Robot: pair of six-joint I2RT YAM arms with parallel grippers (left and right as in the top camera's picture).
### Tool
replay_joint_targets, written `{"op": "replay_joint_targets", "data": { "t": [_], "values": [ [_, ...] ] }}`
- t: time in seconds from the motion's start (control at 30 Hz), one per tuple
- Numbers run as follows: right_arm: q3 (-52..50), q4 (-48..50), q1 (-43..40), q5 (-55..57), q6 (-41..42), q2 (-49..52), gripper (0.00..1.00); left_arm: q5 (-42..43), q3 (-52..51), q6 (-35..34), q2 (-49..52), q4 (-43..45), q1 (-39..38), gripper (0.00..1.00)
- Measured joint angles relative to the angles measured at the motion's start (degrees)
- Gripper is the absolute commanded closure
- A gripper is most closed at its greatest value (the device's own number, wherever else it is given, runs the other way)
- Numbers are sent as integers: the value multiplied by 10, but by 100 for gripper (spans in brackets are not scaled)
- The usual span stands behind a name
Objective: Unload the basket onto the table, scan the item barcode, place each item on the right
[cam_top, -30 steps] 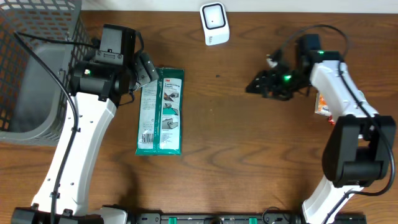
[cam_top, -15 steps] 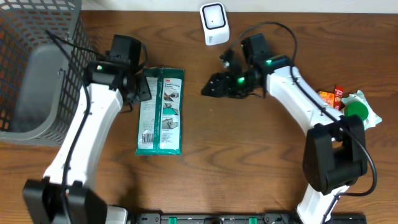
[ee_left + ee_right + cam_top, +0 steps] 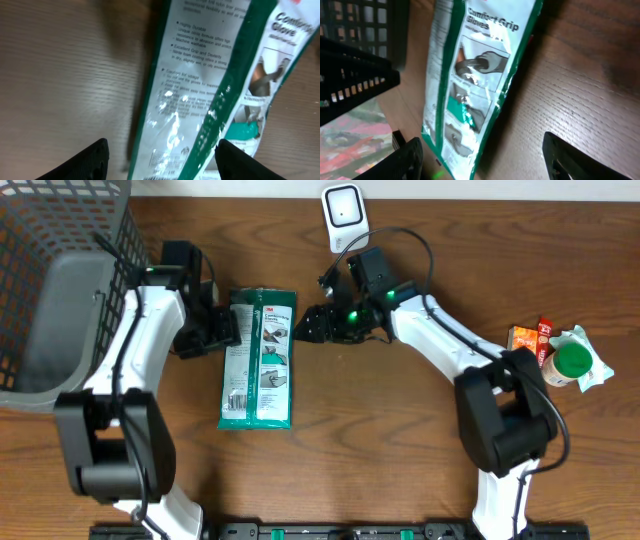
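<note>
Overhead, I see the glove packet point(image 3: 258, 360) flat on the table point(image 3: 400, 440), long axis running front to back, its far end flanked by my left gripper point(image 3: 228, 332) and right gripper point(image 3: 302, 330), both spread and empty, the left seemingly nearer.

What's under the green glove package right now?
Only the wooden table shows around the green glove package; nothing visibly pokes out from its edges. Its underside is covered, so anything flat beneath it cannot be seen.
</note>
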Motion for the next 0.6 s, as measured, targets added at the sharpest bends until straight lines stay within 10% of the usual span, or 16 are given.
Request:
{"op": "replay_joint_targets", "data": {
  "t": [0.6],
  "values": [
    [0, 75, 32, -56, 5, 64, 37, 16, 0, 15, 63, 25, 0, 32]
  ]
}}
